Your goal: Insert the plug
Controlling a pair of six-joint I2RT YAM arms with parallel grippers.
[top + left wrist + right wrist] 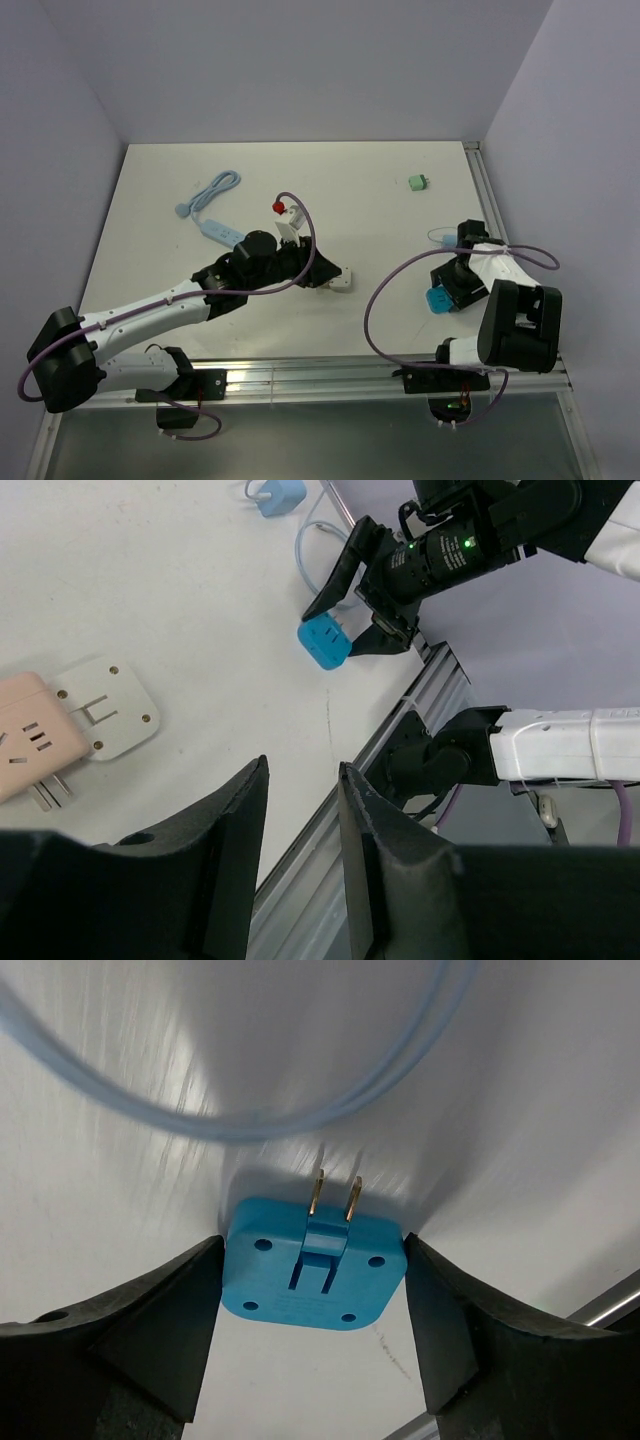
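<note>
A blue two-prong plug (313, 1275) lies flat on the white table, prongs pointing away from the right wrist camera. My right gripper (313, 1260) is shut on it, one finger against each side. It also shows in the top view (438, 301) and the left wrist view (323, 642). A pink socket block (25, 735) sits on a white mounting plate (105, 705) near the table's middle; the plate shows in the top view (340, 280). My left gripper (302, 770) is open and empty, just left of that plate (315, 270).
A light-blue cable (250, 1120) curves past the plug, running to a light-blue adapter (280, 495). A pale blue power strip (222, 232) with its cord lies back left, a red piece (279, 207) on my left arm's wrist, a green block (418, 182) back right. The metal rail (330, 375) edges the table's front.
</note>
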